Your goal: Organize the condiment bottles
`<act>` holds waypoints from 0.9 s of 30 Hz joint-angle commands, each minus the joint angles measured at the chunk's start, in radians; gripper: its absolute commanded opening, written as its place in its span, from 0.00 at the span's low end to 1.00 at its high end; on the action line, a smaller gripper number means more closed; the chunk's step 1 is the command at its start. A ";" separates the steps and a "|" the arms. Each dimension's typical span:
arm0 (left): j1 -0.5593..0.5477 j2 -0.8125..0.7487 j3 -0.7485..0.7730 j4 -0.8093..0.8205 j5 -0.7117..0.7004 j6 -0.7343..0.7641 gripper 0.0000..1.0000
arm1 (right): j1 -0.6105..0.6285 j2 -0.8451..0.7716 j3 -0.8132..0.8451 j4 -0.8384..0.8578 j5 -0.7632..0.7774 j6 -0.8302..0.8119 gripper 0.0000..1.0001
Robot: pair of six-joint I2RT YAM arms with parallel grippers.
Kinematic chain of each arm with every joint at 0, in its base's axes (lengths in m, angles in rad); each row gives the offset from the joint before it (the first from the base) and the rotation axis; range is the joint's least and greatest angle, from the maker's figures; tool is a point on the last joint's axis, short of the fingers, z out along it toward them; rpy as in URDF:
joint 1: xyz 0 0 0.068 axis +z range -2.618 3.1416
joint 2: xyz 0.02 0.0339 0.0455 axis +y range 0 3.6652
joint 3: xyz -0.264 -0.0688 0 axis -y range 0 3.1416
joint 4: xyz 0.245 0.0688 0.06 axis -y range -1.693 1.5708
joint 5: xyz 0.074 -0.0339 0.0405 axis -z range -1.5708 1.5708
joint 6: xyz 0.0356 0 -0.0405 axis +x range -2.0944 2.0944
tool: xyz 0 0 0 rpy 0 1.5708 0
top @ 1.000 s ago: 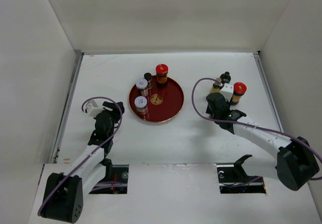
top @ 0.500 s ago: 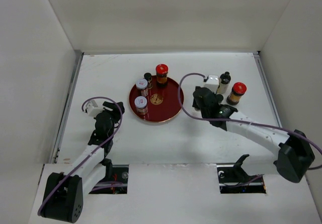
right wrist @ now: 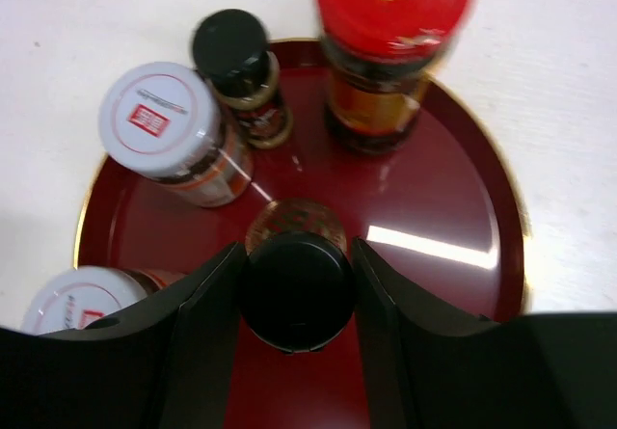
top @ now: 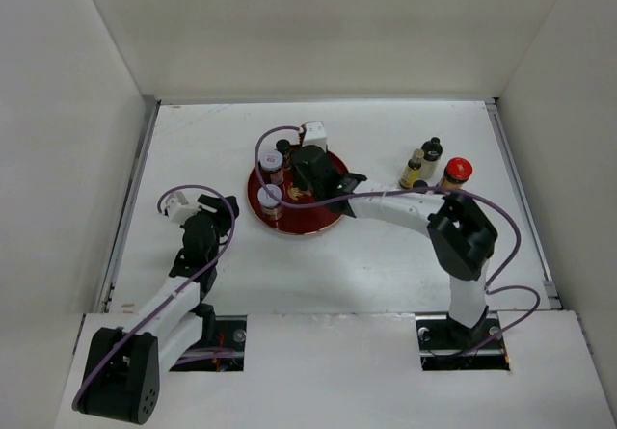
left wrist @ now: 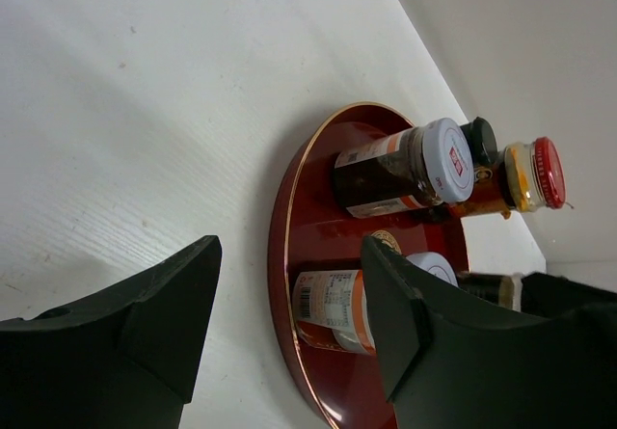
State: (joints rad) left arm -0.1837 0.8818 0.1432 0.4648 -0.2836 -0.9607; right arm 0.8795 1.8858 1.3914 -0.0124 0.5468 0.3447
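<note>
Room: plain white walls [top: 289, 34] box in the surface on 3 sides.
Surface [top: 386, 255]: white, matte, faint grain in the left wrist view; both arm bases at the near edge.
Tray [top: 307, 219]: round, red, gold rim, sits on the surface left of centre.
On tray: 2 white-lidded jars [top: 273, 160] on the left side, slim black-capped bottle [top: 282, 146] at the back, red-lidded jar [right wrist: 390, 24] back right.
Off tray: yellowish bottle [top: 413, 170], dark black-capped bottle [top: 431, 148] and second red-lidded jar [top: 456, 173], bunched at the right of the surface.
R claw [right wrist: 296, 304]: clamped on held black-capped bottle [right wrist: 294, 289], over the tray's gold centre mark (can't tell if it touches down).
L claw [left wrist: 292, 275]: jaws apart, holding nothing, low over the surface left of the tray, facing it.
</note>
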 commanded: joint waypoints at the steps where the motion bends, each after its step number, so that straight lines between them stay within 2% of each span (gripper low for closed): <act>1: 0.000 0.009 0.021 0.048 0.001 0.011 0.58 | 0.009 0.057 0.115 0.065 -0.047 -0.033 0.38; 5: 0.010 0.005 0.019 0.048 0.015 0.007 0.58 | 0.014 0.127 0.152 0.054 -0.083 -0.024 0.42; 8: 0.007 0.008 0.019 0.048 0.001 0.010 0.58 | 0.016 0.153 0.153 0.052 -0.102 -0.004 0.49; 11: 0.014 0.003 0.016 0.048 0.011 0.004 0.58 | 0.016 0.168 0.155 0.052 -0.116 0.002 0.61; 14: 0.016 -0.007 0.012 0.048 -0.003 0.004 0.58 | 0.020 0.139 0.147 0.052 -0.116 0.005 0.79; 16: 0.022 -0.009 0.009 0.048 0.004 0.001 0.58 | 0.022 0.090 0.129 0.063 -0.110 -0.001 0.84; 20: 0.019 -0.012 0.007 0.048 -0.002 0.000 0.58 | 0.017 -0.068 0.034 0.092 -0.082 -0.007 0.86; 23: 0.020 -0.004 0.010 0.046 0.009 -0.001 0.56 | -0.010 -0.210 -0.096 0.118 -0.052 -0.012 0.83; 27: 0.010 0.005 0.013 0.048 -0.002 -0.001 0.56 | -0.118 -0.416 -0.329 0.123 0.045 0.011 0.68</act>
State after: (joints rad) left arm -0.1707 0.8848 0.1436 0.4679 -0.2794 -0.9611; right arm 0.8444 1.5909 1.1728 0.0586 0.4877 0.3359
